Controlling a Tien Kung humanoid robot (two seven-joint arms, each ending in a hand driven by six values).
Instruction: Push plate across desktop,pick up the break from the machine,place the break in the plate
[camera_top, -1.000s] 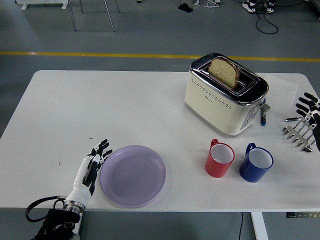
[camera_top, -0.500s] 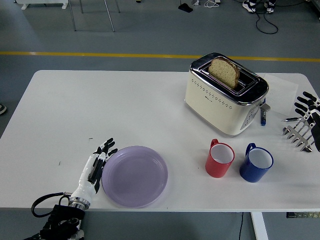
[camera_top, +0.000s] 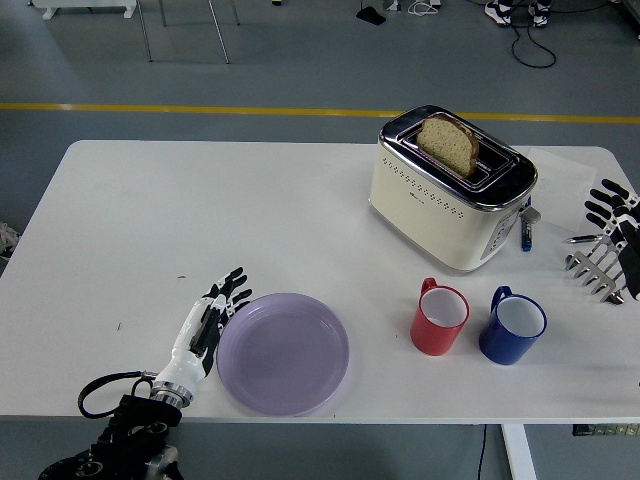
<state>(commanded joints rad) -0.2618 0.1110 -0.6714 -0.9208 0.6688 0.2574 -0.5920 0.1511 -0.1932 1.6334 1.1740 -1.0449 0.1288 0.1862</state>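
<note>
The plate (camera_top: 284, 353) lies flat at the bench's (camera_top: 200, 220) near edge, with the left hand (camera_top: 208, 320) touching its rim at 9 o'clock, fingers straight and grasping nothing. The bread (camera_top: 448, 143) stands in the toaster (camera_top: 450, 188) at 1 o'clock from the plate. The right hand (camera_top: 612, 208) hovers at the bench's right edge, fingers spread, empty.

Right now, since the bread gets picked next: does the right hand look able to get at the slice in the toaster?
Probably yes. The right hand hovers open at the table's right edge, and the bread sticks up from the toaster slot with nothing above it; the mugs stand nearer the front.
</note>
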